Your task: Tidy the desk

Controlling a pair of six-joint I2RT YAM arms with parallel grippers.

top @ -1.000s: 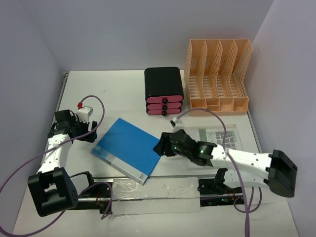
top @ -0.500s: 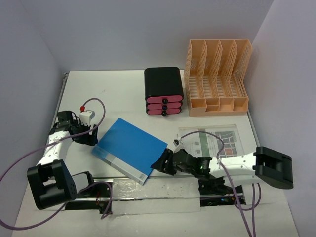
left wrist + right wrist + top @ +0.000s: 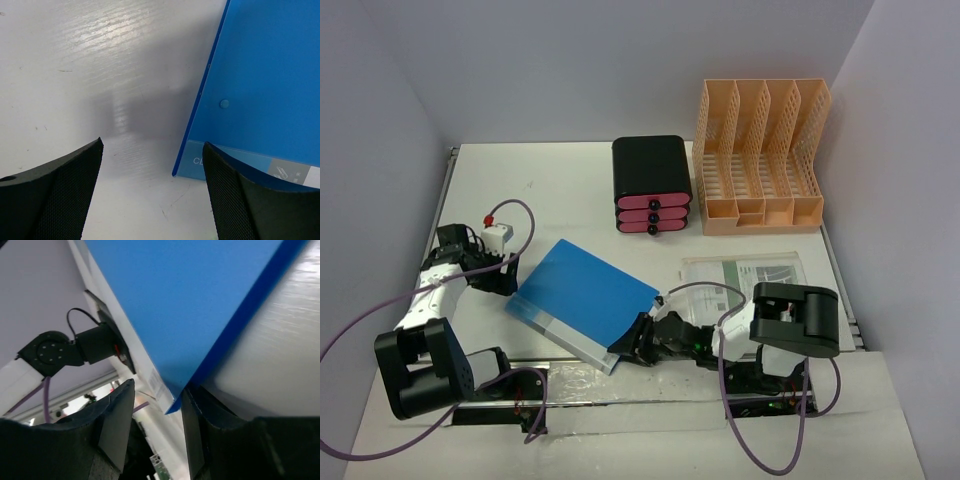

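Note:
A blue folder (image 3: 585, 298) lies askew on the white desk (image 3: 560, 190). My left gripper (image 3: 502, 276) sits low at the folder's left corner and is open. In the left wrist view that corner (image 3: 176, 172) lies on the desk (image 3: 75, 75) between the fingers of the gripper (image 3: 152, 145), close to the right one. My right gripper (image 3: 632, 345) is at the folder's near right corner. In the right wrist view its jaws (image 3: 158, 387) straddle the folder (image 3: 190, 300) at that corner, open; the right finger (image 3: 200, 410) touches the edge, the left stands apart.
A black box with pink drawers (image 3: 652, 185) and an orange slotted file rack (image 3: 760, 155) stand at the back. A printed sheet in a clear sleeve (image 3: 745, 275) lies right of the folder. A metal rail (image 3: 444, 195) runs along the desk's left edge.
My right arm has moved down and to the left, and its gripper slid along the folder's right edge to the near corner, its jaws narrowing. The left gripper barely moved.

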